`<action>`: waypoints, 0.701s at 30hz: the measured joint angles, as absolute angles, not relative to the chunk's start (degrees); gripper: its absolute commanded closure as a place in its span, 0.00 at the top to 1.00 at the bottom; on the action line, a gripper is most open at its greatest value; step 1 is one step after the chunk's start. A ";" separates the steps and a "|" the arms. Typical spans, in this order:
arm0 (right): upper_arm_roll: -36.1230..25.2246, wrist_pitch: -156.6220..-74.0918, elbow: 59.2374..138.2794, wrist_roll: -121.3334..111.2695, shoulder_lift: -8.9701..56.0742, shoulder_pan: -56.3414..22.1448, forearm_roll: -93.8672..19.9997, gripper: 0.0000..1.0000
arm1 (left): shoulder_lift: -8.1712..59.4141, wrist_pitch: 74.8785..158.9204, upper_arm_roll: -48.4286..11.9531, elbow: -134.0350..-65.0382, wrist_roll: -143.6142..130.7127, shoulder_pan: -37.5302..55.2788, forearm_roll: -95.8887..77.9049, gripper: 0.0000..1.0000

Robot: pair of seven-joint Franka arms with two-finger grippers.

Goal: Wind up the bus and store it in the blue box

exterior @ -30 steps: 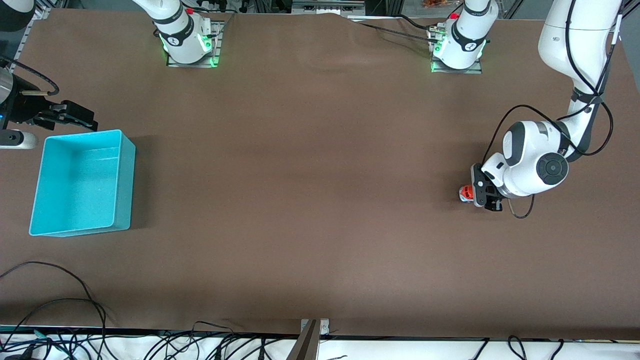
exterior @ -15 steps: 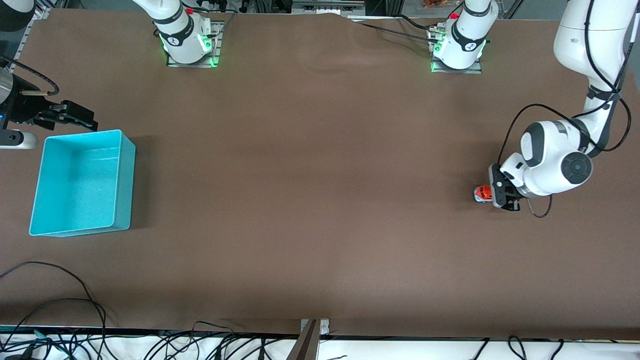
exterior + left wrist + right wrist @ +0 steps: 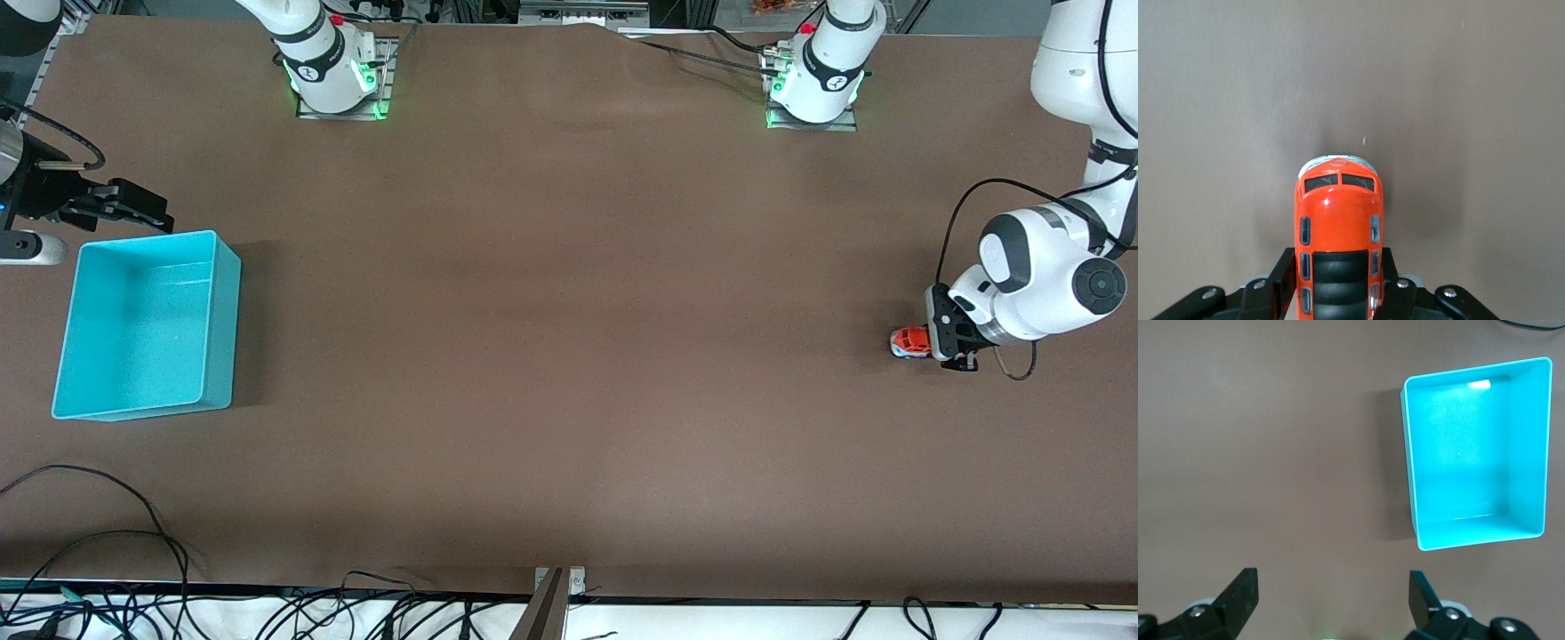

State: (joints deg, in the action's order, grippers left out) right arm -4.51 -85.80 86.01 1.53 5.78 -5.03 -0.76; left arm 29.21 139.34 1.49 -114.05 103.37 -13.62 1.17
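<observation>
The bus [image 3: 908,342] is a small orange-red toy with a dark roof panel, low at the table near the left arm's end. My left gripper [image 3: 926,343] is shut on its rear half. In the left wrist view the bus [image 3: 1338,220] points away from the camera and the black fingers [image 3: 1281,280] press on both of its sides, with the left gripper [image 3: 1338,270] around the dark roof. The blue box [image 3: 224,311] stands with nothing in it at the right arm's end. My right gripper [image 3: 147,213] hangs open beside the box's edge that lies farthest from the front camera. In the right wrist view the right gripper [image 3: 1335,593] holds nothing and the blue box [image 3: 1478,535] shows its bare floor.
The brown cloth table [image 3: 569,356] stretches between the bus and the box. Both arm bases [image 3: 333,76] [image 3: 813,84] stand along the edge farthest from the front camera. Loose black cables [image 3: 107,524] lie along the nearest edge, and a metal bracket [image 3: 551,604] sits at its middle.
My left gripper has moved steadily toward the left arm's end of the table with the bus in its grip. The right arm and the blue box have stayed still.
</observation>
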 measured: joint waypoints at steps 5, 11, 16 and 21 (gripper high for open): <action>-4.52 -85.80 86.01 1.53 5.78 -5.03 -0.76 1.00 | 29.31 139.92 1.47 -113.97 104.68 -14.94 1.17 0.31; -4.52 -85.80 86.01 1.53 5.78 -5.03 -0.75 1.00 | 29.37 139.97 1.45 -113.89 104.94 -15.18 1.17 0.89; -4.52 -85.80 86.01 1.53 5.78 -5.03 -0.75 1.00 | 30.19 140.33 1.45 -113.91 105.03 -15.19 1.17 1.00; -4.52 -85.80 86.01 1.53 5.78 -5.03 -0.75 1.00 | 30.99 140.49 1.16 -112.92 105.03 -15.07 1.17 1.00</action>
State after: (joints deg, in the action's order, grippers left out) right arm -4.52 -85.80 86.01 1.53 5.78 -5.03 -0.75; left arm 30.99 140.49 1.16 -112.92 105.03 -15.07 1.17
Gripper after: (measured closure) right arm 0.000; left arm 0.163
